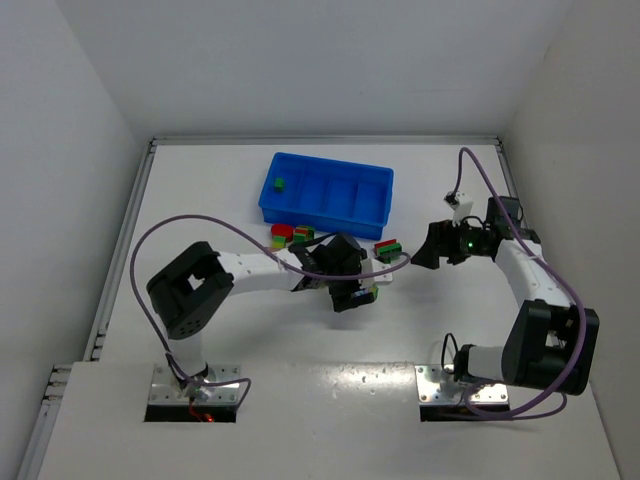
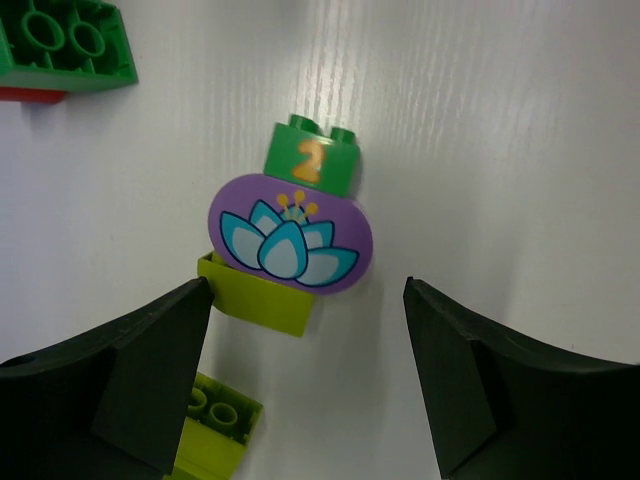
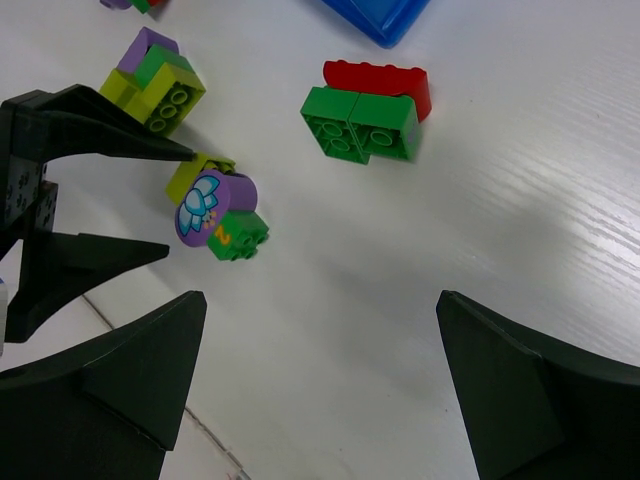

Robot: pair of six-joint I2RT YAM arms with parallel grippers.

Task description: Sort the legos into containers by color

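Top external: the left hand (image 1: 347, 292) is hovering low over the tabletop (image 1: 200, 200), with the blue tray (image 1: 325, 213) lying beyond it.

Left wrist: its open jaws are flanking a purple, green and yellow-green cluster (image 2: 290, 238), touching nothing.

Right wrist: the right hand (image 3: 320, 300) is hanging wide open, empty.

Because the cluster's bricks are joined, closing on it now is likely risking three colours landing in one compartment.

green brick (image 2: 65, 45) cut off at top-left edge; blue tray (image 3: 378, 18) cropped by top edge, compartments unseen.
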